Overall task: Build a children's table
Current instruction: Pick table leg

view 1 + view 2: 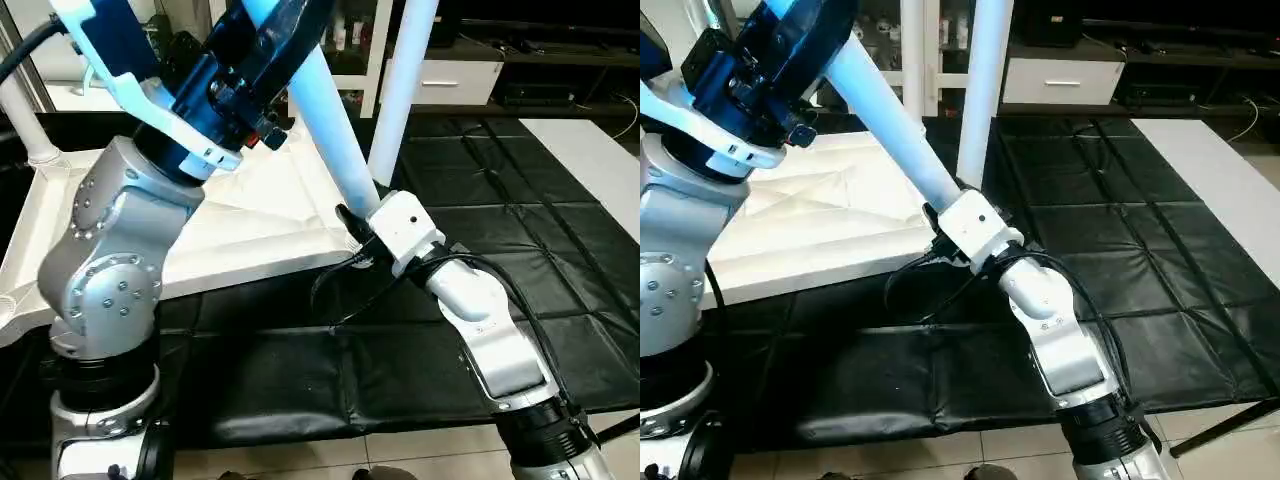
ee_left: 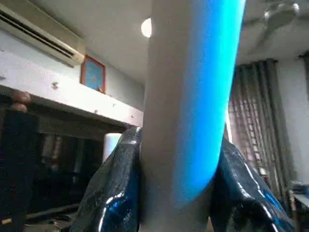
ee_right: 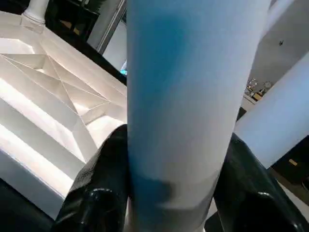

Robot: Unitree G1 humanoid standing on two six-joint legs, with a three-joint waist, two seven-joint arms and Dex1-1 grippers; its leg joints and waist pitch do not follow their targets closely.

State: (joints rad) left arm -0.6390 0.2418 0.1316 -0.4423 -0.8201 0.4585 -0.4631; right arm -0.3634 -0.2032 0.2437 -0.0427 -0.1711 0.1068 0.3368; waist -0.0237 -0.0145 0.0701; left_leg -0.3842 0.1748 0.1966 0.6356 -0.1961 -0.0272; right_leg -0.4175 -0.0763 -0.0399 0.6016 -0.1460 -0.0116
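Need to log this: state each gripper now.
Left gripper: closed on the tilted table leg.
Right gripper: closed on the same leg, lower down.

A black creased sheet (image 1: 1120, 250) covers the table top (image 1: 940, 455); dark curtains (image 2: 256, 125), perhaps, hang beyond.

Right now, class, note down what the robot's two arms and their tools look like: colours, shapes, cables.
Both forearms are rounded silver shells: the left arm has bulky joint housings dotted with small screws, the right arm is slimmer, ending in a black ribbed cuff. A white blocky wrist has black cables looping from it. Each tool has two glossy black fingers. The left tool sits on a dark mount.
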